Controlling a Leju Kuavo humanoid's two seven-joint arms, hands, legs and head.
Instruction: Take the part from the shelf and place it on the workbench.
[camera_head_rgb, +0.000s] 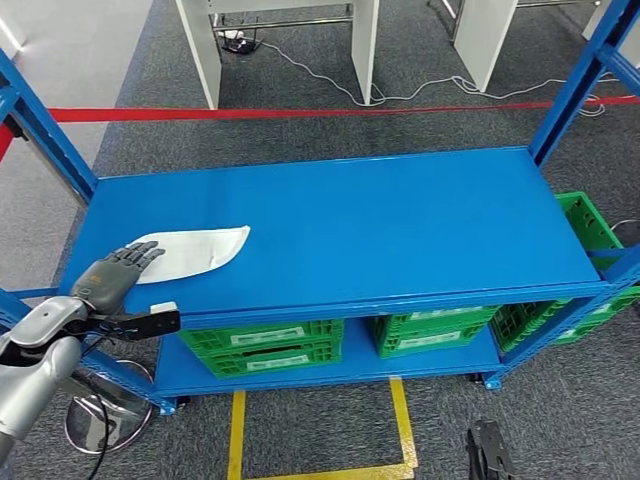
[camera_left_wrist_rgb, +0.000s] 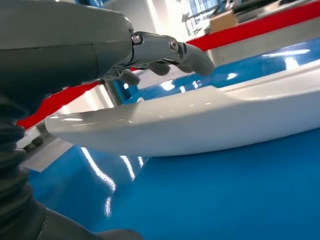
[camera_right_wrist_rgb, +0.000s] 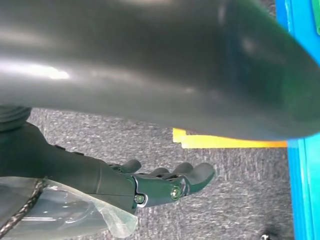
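Observation:
The part (camera_head_rgb: 192, 252) is a flat, long white piece lying on the left of the blue shelf top (camera_head_rgb: 362, 220). My left hand (camera_head_rgb: 113, 275) reaches in from the left, and its fingers (camera_left_wrist_rgb: 166, 52) stretch out over the part's (camera_left_wrist_rgb: 188, 125) near end without closing on it. The thumb lies low beside the shelf surface, under the level of the part's edge. My right hand (camera_head_rgb: 489, 452) hangs low at the front right, over the grey carpet, and holds nothing; its fingers (camera_right_wrist_rgb: 162, 182) are loosely extended.
Green crates (camera_head_rgb: 260, 347) (camera_head_rgb: 434, 330) fill the lower shelf, and another (camera_head_rgb: 589, 230) stands at the right end. Blue uprights (camera_head_rgb: 573, 80) rise at the shelf corners. A red barrier belt (camera_head_rgb: 302, 112), white table legs (camera_head_rgb: 366, 50) and cables lie behind. Yellow tape (camera_head_rgb: 400, 420) marks the floor in front.

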